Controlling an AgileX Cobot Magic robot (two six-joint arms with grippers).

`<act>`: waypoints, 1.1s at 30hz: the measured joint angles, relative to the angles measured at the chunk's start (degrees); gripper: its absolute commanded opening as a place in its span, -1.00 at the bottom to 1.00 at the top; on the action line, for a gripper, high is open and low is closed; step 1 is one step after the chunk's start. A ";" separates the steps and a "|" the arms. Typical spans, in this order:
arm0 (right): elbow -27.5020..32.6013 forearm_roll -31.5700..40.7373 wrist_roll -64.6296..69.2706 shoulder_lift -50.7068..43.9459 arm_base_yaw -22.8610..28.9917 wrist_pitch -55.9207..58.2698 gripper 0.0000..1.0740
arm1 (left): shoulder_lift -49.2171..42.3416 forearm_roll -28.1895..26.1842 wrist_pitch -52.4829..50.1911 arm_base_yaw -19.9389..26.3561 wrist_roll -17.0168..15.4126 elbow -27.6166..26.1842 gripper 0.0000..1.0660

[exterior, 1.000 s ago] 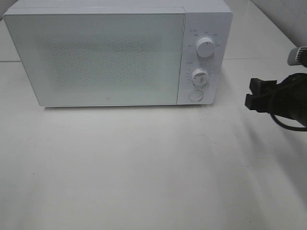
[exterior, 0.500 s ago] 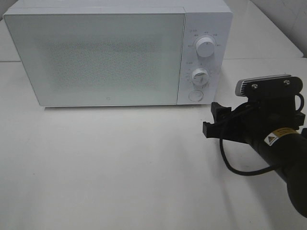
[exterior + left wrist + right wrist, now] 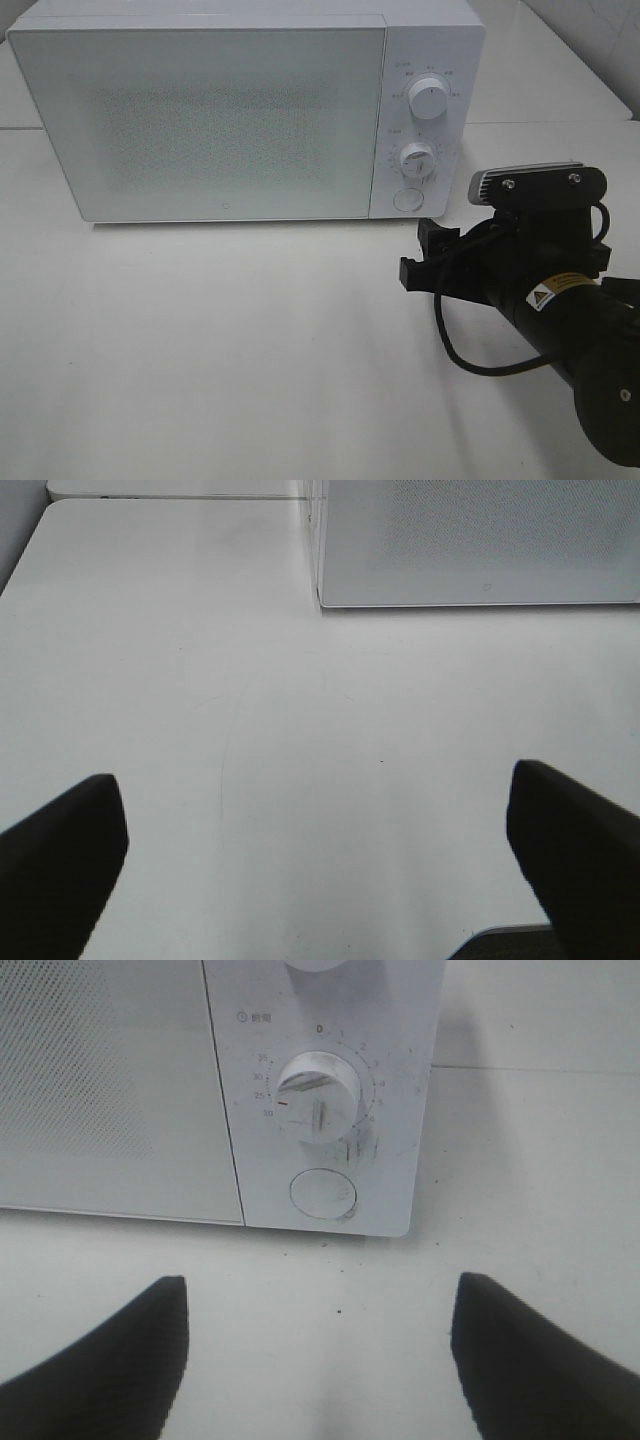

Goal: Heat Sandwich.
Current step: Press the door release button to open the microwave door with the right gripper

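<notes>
The sandwich is out of view in every frame. A white microwave (image 3: 230, 110) stands at the back of the table with its door shut. My right gripper (image 3: 417, 252) is open and empty, hovering just in front of the control panel, slightly below the round door button (image 3: 406, 200). In the right wrist view the gripper (image 3: 320, 1360) points at that button (image 3: 322, 1194), with the timer knob (image 3: 318, 1097) above it. My left gripper (image 3: 320, 860) is open and empty over bare table, and the microwave's corner (image 3: 480, 540) lies ahead of it.
The white table (image 3: 230, 340) stretches in front of the microwave. A second knob (image 3: 429, 101) sits at the top of the panel. A black cable (image 3: 480, 365) loops under the right arm. A table seam (image 3: 545, 124) runs behind the arm.
The right arm has come in from the right edge, moving left and nearer the microwave's control panel, its jaws unchanged. The microwave has not moved.
</notes>
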 measured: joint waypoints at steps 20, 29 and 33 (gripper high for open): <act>0.00 0.00 70.87 0.06 0.00 0.23 -0.13 | 0.00 0.00 0.00 0.00 0.00 0.00 0.83; 0.00 0.00 88.41 0.06 0.00 0.23 -0.78 | 0.00 0.00 0.00 0.00 0.00 0.00 0.83; 0.00 0.23 89.95 0.06 0.00 0.23 -1.00 | 0.00 0.00 0.00 0.00 0.00 0.00 0.83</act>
